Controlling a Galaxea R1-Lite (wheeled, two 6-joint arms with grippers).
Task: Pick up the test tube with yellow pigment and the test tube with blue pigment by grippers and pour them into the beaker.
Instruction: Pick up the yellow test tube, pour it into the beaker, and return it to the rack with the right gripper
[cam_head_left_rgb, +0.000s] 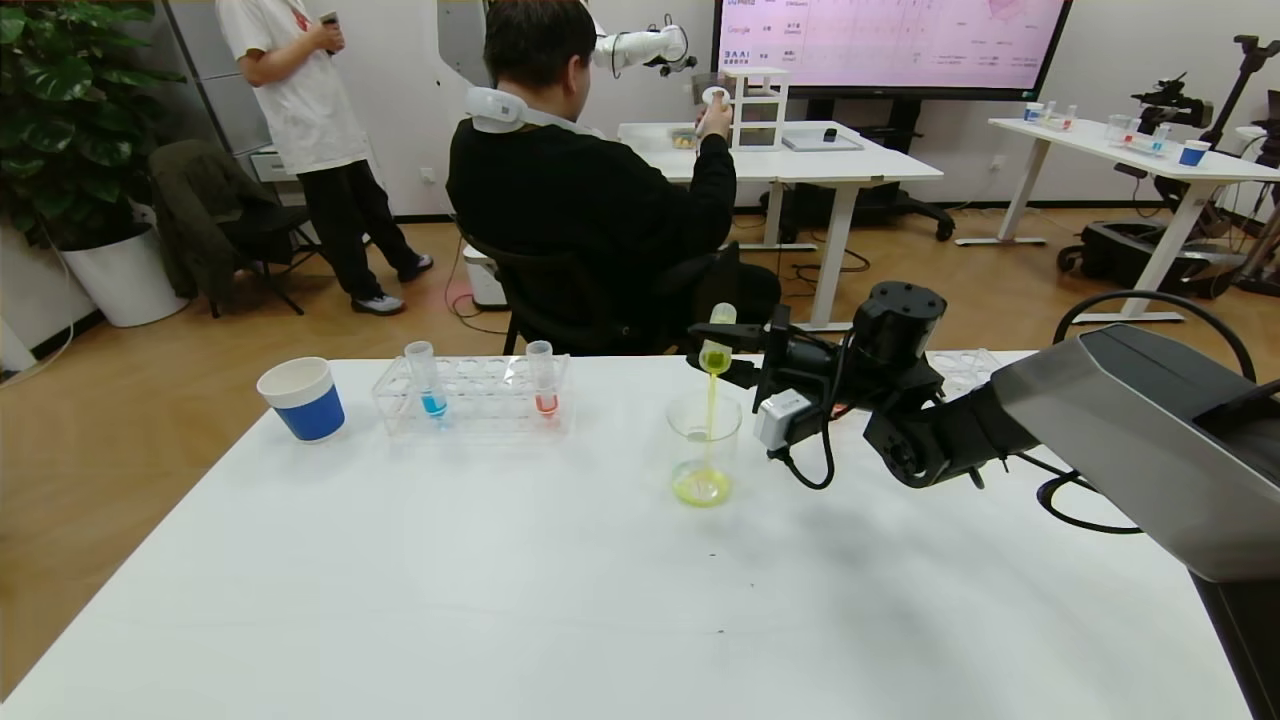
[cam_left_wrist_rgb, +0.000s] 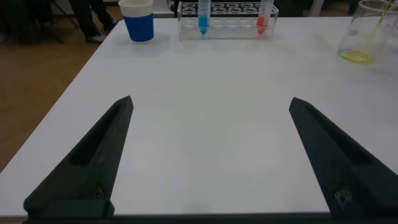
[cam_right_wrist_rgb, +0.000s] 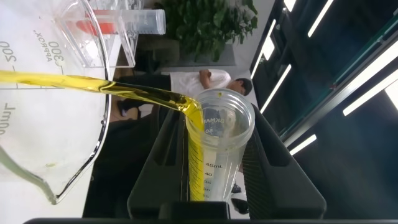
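The right gripper (cam_head_left_rgb: 722, 352), clamped on the yellow tube (cam_head_left_rgb: 716, 343), should keep its mouth over the beaker (cam_head_left_rgb: 703, 447) until empty; the left gripper (cam_left_wrist_rgb: 208, 162) waits open.

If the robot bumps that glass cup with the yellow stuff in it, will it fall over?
Probably not easily. The beaker is wide, stands flat on the table and holds yellow liquid at the bottom, which should steady it. It might slide, since the tabletop looks smooth. It looks like thin glass, so a hard knock from the right gripper, now pouring the test tube with yellow pigment, could crack it.
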